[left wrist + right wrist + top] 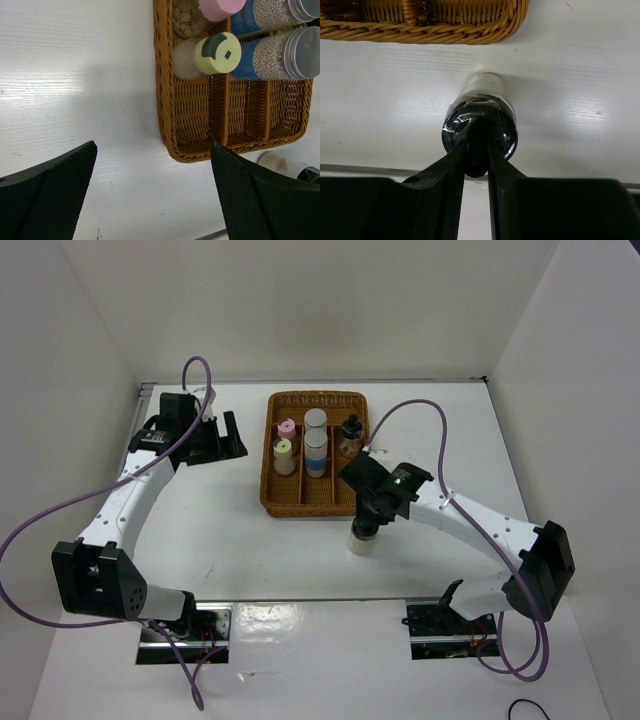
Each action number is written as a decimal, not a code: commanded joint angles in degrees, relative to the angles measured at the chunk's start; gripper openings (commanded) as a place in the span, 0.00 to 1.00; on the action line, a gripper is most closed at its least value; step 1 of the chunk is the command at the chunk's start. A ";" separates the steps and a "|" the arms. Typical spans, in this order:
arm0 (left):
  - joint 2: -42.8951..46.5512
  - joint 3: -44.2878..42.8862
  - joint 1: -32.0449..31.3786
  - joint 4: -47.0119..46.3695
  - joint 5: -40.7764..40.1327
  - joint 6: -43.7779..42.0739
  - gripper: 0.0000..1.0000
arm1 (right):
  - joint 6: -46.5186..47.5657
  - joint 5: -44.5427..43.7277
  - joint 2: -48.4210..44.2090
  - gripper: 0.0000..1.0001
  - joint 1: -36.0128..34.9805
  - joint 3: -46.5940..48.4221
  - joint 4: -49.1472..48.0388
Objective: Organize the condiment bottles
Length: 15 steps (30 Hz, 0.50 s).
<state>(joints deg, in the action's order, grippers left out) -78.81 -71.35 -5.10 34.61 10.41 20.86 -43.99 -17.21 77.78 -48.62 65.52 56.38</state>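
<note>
Closest to us, the right gripper has its fingers pinched tight on the knob on top of the black-lidded jar, so this one's clearly the right arm's job. The jar points straight down from the fingers, long axis vertical, lid up. We can't tell whether its base is on the table or just off it.

It's just outside the wicker tray, by the near right corner. So we reckon the way in is away from the arm bases, up over that rim into the right-hand lane.

Further back, that lane holds the other black-lidded jar at its far end, with bare wicker in front of it. The middle lane has the blue-labelled jar and the silver-lidded jar. The left lane has the yellow-lidded jar and the pink-lidded jar.

Way over on the far left, the left gripper sits beside the tray, fingers spread wide, holding nothing.
</note>
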 commanded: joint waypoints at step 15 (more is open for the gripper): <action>-1.26 -1.60 0.27 -0.77 0.31 -2.14 1.00 | 10.84 -3.35 3.52 0.03 5.10 25.01 3.40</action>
<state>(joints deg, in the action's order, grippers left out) -80.03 -71.35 -5.10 34.65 10.39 19.64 -36.75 -18.00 80.68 -46.74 86.59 60.20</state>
